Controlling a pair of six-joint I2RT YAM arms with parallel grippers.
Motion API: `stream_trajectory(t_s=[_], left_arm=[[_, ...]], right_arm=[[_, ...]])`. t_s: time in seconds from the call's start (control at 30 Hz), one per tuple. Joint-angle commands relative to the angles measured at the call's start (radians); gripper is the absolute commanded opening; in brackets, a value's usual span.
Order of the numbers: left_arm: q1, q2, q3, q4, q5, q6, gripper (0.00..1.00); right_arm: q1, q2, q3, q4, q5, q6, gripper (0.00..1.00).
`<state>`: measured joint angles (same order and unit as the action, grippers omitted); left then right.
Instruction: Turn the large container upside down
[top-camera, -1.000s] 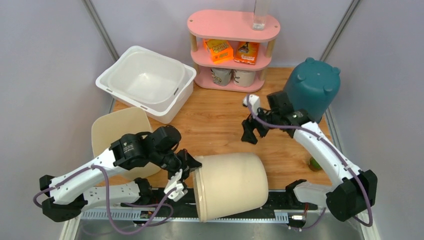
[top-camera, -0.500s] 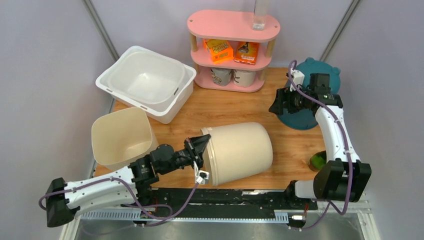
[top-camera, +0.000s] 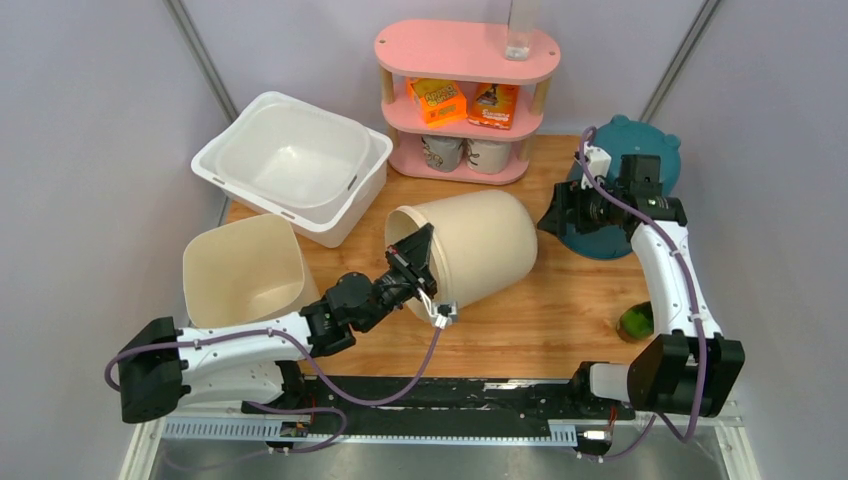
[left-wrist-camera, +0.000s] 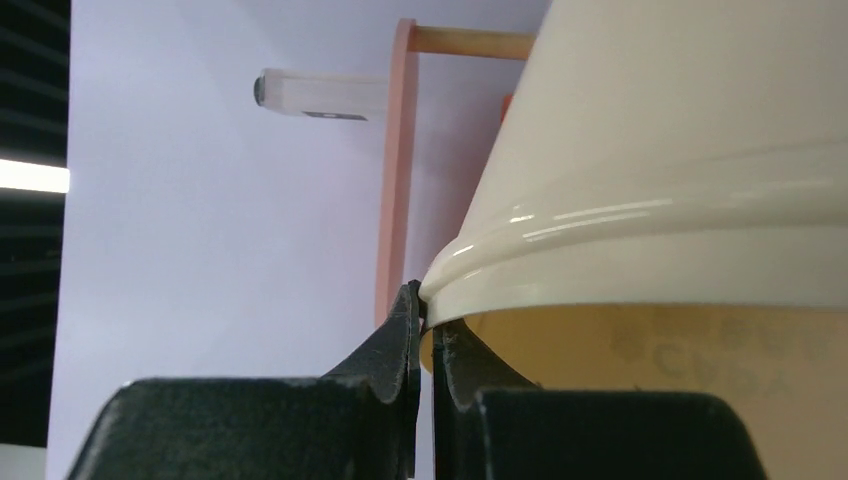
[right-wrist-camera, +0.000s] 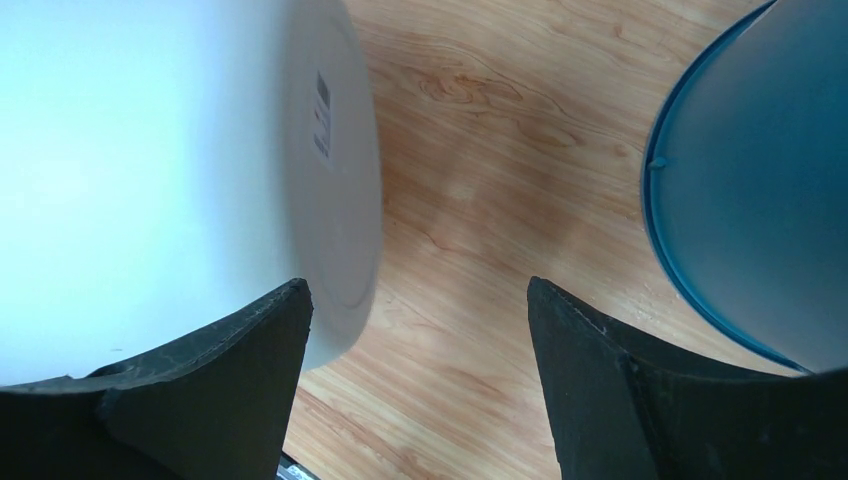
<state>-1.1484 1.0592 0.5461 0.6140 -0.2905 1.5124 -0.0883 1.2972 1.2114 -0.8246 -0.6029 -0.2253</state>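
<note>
Bare wooden counter (top-camera: 560, 300) lies open between the large cream plastic container (top-camera: 480, 245) and the teal round bin (top-camera: 605, 245). A pink shelf (top-camera: 450, 45) blocks behind.

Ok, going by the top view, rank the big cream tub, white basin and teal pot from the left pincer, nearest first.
1. Big cream tub: the left pincer grips its rim, mid-table.
2. White basin: back left.
3. Teal pot: far right, back.
</note>
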Motion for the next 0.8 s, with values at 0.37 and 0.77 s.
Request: stream_trajectory(t_s=[0.37,0.77], left_arm=[[-0.028,0.028,-0.023,0.134,-0.073,-0.031,0.00],[-0.049,-0.073,-0.162,-0.009,-0.105,-0.239,0.00]], right_arm=[[0.082,0.068,-0.060,0.092,0.242,0.018,0.79],[0.229,0.065,-0.028,0.116,-0.414,0.075,0.75]])
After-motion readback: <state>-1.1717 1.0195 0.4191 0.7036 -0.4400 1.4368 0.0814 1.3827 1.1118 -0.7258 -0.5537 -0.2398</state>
